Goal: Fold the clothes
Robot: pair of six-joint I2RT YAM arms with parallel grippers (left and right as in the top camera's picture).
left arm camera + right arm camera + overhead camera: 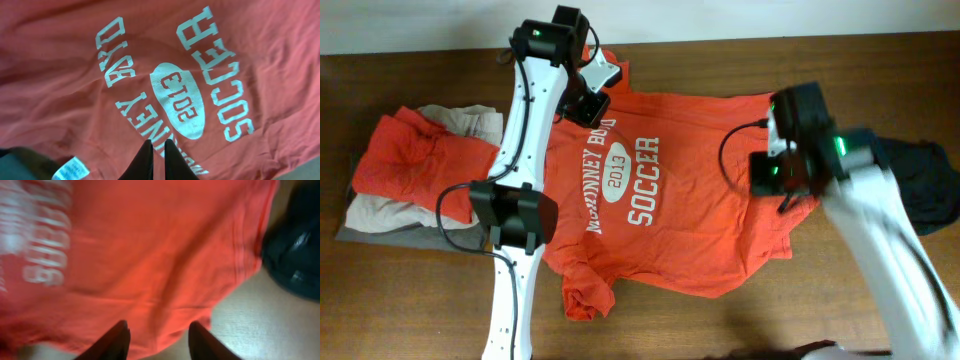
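Note:
An orange-red T-shirt (700, 230) lies spread face up on the wooden table (740, 325), its white lettering (640, 180) reading "SOCCER" with a "2013" oval. My left gripper (592, 108) hovers at the collar end. In the left wrist view its black fingers (156, 143) stand almost together over the T-shirt (75, 75), nothing visibly pinched, beside the white neck label (70, 170). My right gripper (782, 200) is at the shirt's right edge. Its view is blurred. There the gripper (159, 326) is open, both fingers high above the T-shirt.
A pile of folded clothes (410, 160), orange, beige and grey, sits at the table's left. A dark garment (920, 180) lies bunched at the right edge, also visible in the right wrist view (295, 245). Both arms reach in from the near side.

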